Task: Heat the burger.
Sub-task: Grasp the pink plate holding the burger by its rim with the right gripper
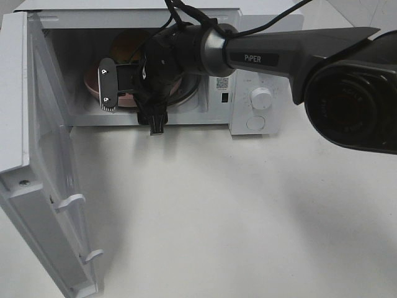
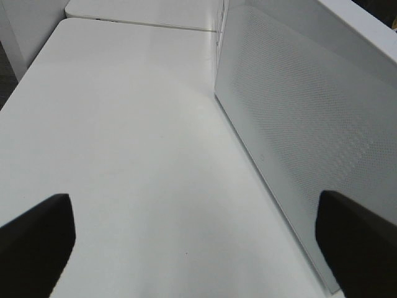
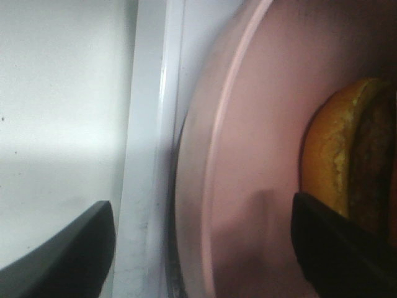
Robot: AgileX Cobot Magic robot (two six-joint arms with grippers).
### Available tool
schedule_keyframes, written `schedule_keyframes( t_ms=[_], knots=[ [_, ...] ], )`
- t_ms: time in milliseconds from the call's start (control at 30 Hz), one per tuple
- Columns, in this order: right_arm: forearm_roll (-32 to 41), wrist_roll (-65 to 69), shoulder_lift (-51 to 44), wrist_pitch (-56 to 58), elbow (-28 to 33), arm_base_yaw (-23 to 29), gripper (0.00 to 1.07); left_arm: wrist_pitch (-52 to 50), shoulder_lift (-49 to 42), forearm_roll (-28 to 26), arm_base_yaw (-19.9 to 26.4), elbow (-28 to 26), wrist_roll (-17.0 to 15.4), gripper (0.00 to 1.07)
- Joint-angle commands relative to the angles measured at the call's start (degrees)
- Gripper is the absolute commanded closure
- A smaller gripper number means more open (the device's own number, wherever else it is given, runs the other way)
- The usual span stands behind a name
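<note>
Right wrist view showed the right gripper (image 3: 201, 248) spread wide, empty, over the pink plate (image 3: 248, 155) bearing the burger (image 3: 338, 149); the left gripper (image 2: 195, 248) gaped empty.

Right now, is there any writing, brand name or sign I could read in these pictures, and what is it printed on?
"PiPER": white letters on the dark arm reaching into the microwave.
QR code sticker on the microwave's control panel: a pattern only, with no words to read.
Marks around the upper knob: too small to read.
Raised lettering around the arm's round black joint cover at the right edge: too blurred to read.
Both wrist views: no text.
</note>
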Motion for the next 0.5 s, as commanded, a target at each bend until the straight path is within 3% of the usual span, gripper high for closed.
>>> schedule_keyframes(
  t_ms=[33,167,233,267,300,333,367,400,433,467,500],
  knots=[
    [1.6,0.7,-0.2,-0.6,-0.2,0.2,0.32,-0.5,-0.3,-0.5,0.2,0.2,0.1,0.09],
    [2.1,0.7,-0.2,-0.8,-0.2,0.2,0.35,-0.5,-0.3,-0.5,0.2,0.2,0.1,0.09],
    [2.1,0.7,-0.2,-0.9,-0.2,0.2,0.45,-0.5,-0.3,-0.5,0.2,0.2,0.1,0.09],
    [2.1,0.7,-0.2,-0.9,-0.2,0.2,0.45,-0.5,-0.3,-0.5,0.2,0.2,0.1,0.09],
    [2.1,0.7,-0.2,-0.9,-0.2,0.2,0.56,-0.5,-0.3,-0.5,0.2,0.2,0.1,0.09],
    [2.1,0.7,-0.2,-0.9,-0.2,0.2,0.56,-0.5,-0.3,-0.5,0.2,0.2,0.1,0.09],
    [2.1,0.7,-0.2,-0.9,-0.2,0.2,0.64,-0.5,-0.3,-0.5,0.2,0.2,0.1,0.09],
    [2.7,0.7,-0.2,-0.9,-0.2,0.2,0.79,-0.5,-0.3,-0.5,0.2,0.2,0.1,0.09],
    [2.7,0.7,-0.2,-0.9,-0.2,0.2,0.79,-0.5,-0.3,-0.5,0.2,0.2,0.1,0.09],
    [3.4,0.7,-0.2,-0.9,-0.2,0.2,0.92,-0.5,-0.3,-0.5,0.2,0.2,0.1,0.09],
    [3.7,0.7,-0.2,-1.0,-0.2,0.2,0.99,-0.5,-0.3,-0.5,0.2,0.2,0.1,0.09]
  ],
)
